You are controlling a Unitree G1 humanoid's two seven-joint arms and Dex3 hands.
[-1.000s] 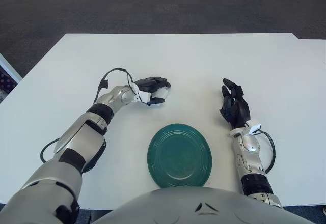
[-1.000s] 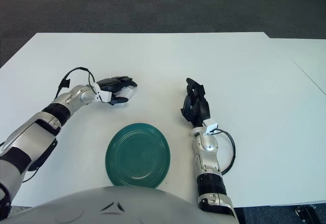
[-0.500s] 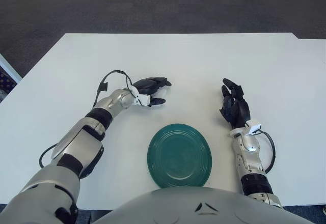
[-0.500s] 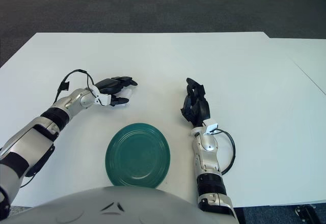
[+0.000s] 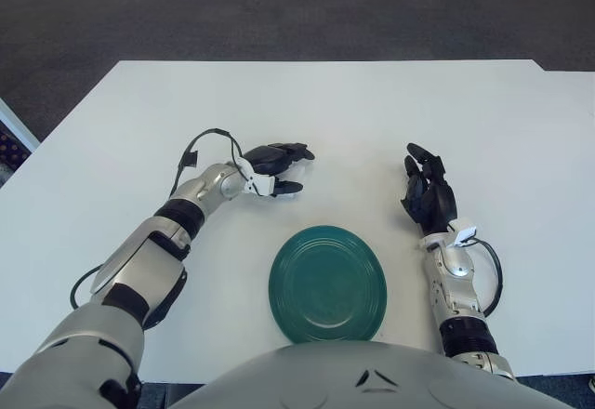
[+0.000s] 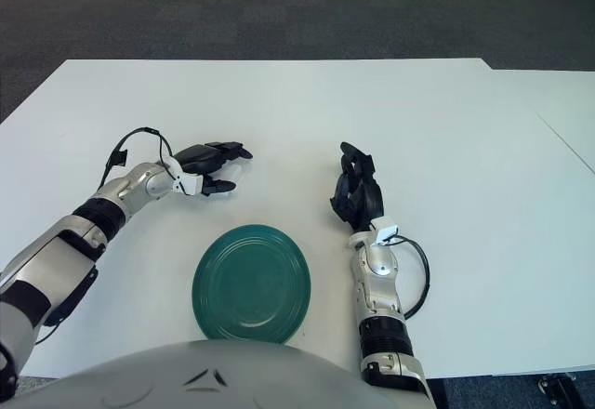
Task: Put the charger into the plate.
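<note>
1. Charger (image 5: 296, 171), white and mostly hidden, lay on the white worktop (image 5: 335, 102) beneath the left hand (image 5: 275, 165), toward the middle, farther from the near edge than the plate.
2. Left hand's fingers (image 5: 290, 152) arched over it, mostly open; whether they had hold of it I could not tell.
3. Green plate (image 5: 327, 283) sat empty by the near edge, close enough for a short carry.
4. Right hand (image 5: 426, 191) showed beside the plate's right, fingers loosely curled, holding nothing.

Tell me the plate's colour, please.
Dark green, a plain plate with no pattern; it shows best in the left eye view.
</note>
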